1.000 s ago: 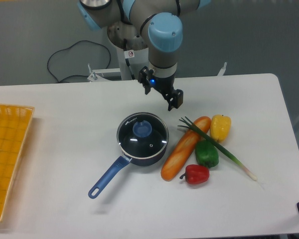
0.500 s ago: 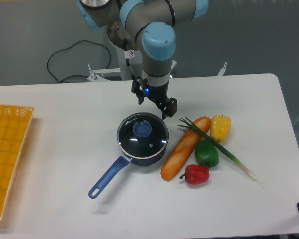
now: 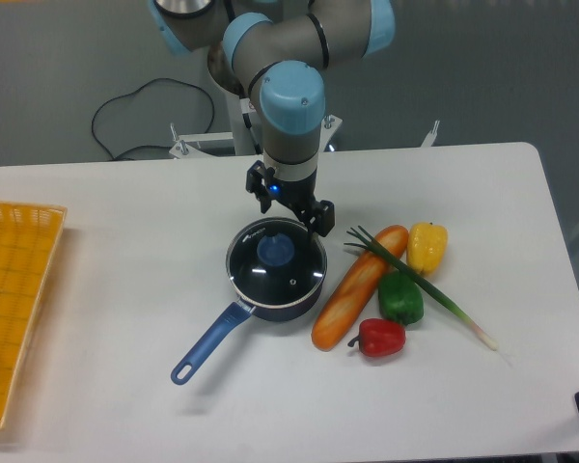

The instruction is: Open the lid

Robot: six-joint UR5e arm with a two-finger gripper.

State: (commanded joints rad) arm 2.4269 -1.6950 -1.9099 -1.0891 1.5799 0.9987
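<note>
- While the lid (image 3: 276,258) is sitting closed on the saucepan (image 3: 270,289) near the table's (image 3: 125,289) middle, its blue knob (image 3: 276,250) is facing upward for a top grasp.
- The gripper (image 3: 291,204) is hovering beside the lid's far rim, holding nothing; its jaws are apparently standing apart, though the view is poor.
- The vegetables (image 3: 386,289) are lying toward the table's right edge, apart from the saucepan.

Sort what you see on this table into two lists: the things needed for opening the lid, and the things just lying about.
Needed for the job:
- lid
- blue knob
- saucepan
- claw

Just lying about:
- baguette
- spring onion
- yellow pepper
- green pepper
- red pepper
- yellow basket
</note>
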